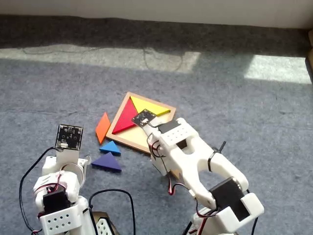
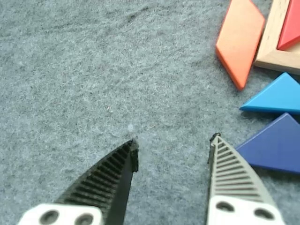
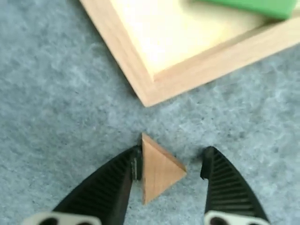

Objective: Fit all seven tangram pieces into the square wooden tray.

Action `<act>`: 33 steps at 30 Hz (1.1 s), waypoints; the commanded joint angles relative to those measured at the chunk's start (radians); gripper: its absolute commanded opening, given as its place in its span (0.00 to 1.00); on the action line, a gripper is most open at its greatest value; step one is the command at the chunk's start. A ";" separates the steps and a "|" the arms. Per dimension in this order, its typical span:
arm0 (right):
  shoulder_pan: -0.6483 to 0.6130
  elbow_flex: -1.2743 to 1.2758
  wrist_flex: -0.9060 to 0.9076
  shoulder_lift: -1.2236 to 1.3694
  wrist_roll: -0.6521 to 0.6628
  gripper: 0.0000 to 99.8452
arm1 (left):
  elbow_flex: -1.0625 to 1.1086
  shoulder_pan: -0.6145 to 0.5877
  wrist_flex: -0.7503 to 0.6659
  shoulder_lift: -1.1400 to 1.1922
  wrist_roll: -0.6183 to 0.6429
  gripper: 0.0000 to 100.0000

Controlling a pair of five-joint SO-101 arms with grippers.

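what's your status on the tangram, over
Left gripper open over bare carpet. Right gripper open astride tan triangle beside tray corner. Red triangle, yellow triangle, green piece in tray; orange piece, blue triangle, dark blue triangle outside. Nothing in the way.

Left arm (image 1: 58,191) – folded back at near-left corner, wrist aimed down, left gripper (image 2: 174,140) with jaws spread wide, one finger black, one white. Right arm (image 1: 195,161) – stretched forward toward centre, wrist tipped down, right gripper (image 3: 172,154) jaws parted, both fingers black.
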 commanded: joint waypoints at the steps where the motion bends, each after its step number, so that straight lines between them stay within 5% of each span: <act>1: 0.004 0.010 0.002 -0.027 -0.012 0.19 | -0.002 -0.012 -0.017 -0.035 -0.002 0.25; 13: 0.002 0.099 -0.002 -0.027 -0.038 0.18 | -0.002 -0.012 -0.017 -0.035 -0.002 0.25; 24: 0.004 0.093 0.015 -0.035 -0.037 0.05 | -0.002 -0.012 -0.017 -0.035 -0.002 0.25; 33: 0.007 -0.033 0.131 -0.300 -0.035 0.05 | -0.002 -0.012 -0.017 -0.035 -0.002 0.25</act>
